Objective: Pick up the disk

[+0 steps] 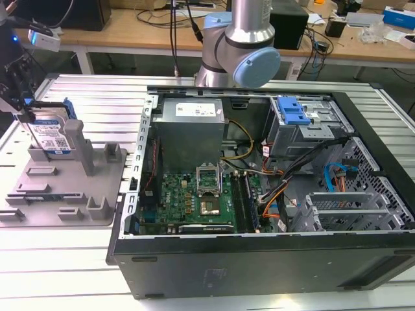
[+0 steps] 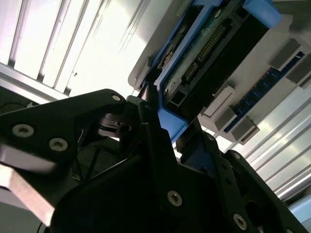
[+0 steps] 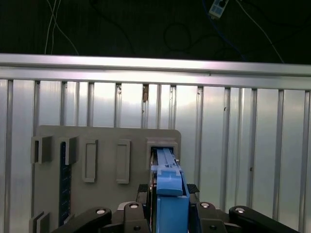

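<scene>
One disk [image 1: 50, 134] upright in grey fixture [image 1: 97, 188] slot — end effector [image 3: 170, 190] gripping it.

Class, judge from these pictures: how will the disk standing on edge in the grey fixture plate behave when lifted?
The disk looks like a rigid metal-cased block, so probably stiff and heavy for its size. Standing on edge in the grey fixture plate, it would likely tip once out of its slot. Its smooth blue rail may slip.
</scene>
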Robot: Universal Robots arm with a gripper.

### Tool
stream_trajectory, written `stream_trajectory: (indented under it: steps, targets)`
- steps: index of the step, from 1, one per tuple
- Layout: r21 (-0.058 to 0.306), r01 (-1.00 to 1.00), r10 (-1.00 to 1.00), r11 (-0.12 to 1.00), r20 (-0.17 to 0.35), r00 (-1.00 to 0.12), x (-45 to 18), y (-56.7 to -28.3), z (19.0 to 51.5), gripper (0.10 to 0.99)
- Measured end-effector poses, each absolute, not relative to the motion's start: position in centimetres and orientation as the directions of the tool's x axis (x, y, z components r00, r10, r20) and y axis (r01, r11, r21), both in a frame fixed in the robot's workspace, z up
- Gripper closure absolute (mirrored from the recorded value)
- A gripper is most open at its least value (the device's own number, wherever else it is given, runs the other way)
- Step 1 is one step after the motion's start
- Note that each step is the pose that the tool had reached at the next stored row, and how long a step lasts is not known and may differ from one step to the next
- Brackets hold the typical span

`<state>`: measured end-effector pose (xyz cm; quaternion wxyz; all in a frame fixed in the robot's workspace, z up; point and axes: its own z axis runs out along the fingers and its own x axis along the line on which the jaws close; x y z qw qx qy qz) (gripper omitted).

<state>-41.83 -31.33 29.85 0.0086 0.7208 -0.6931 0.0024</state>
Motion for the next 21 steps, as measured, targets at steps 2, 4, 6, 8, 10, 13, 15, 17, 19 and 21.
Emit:
stream_trajectory:
  steps: [2, 4, 6, 8, 10, 13, 15, 17, 19, 21]
  targets:
    - [0.009, -0.999, -0.999, -0.039, 0.015, 0.039, -41.83, -31.33, 29.85, 0.69]
    - [0.009, -0.999, -0.999, -0.039, 0.015, 0.039, -41.83, -31.33, 29.85, 0.69]
    - [0.009, -0.999, -0.999, -0.039, 0.015, 0.039, -41.83, -31.33, 29.85, 0.69]
    - [0.009, -0.999, -0.999, -0.039, 0.015, 0.039, -41.83, -31.33, 29.83, 0.718]
    - [0.009, -0.999, -0.999, -0.039, 0.015, 0.039, -41.83, -31.33, 29.81, 0.718]
    - [0.009, -0.999, -0.999, -0.039, 0.015, 0.039, -41.83, -31.33, 29.79, 0.718]
    - [0.009, -0.999, -0.999, -0.038, 0.014, 0.038, -41.83, -31.44, 29.78, 0.718]
    - [0.009, -0.999, -0.999, -0.038, 0.014, 0.038, -41.83, -31.56, 29.92, 0.718]
    - [0.009, -0.999, -0.999, -0.038, 0.011, 0.038, -41.84, -31.73, 30.32, 0.718]
    - [0.009, -0.999, -0.999, -0.038, 0.004, 0.038, -41.84, -31.83, 30.65, 0.718]
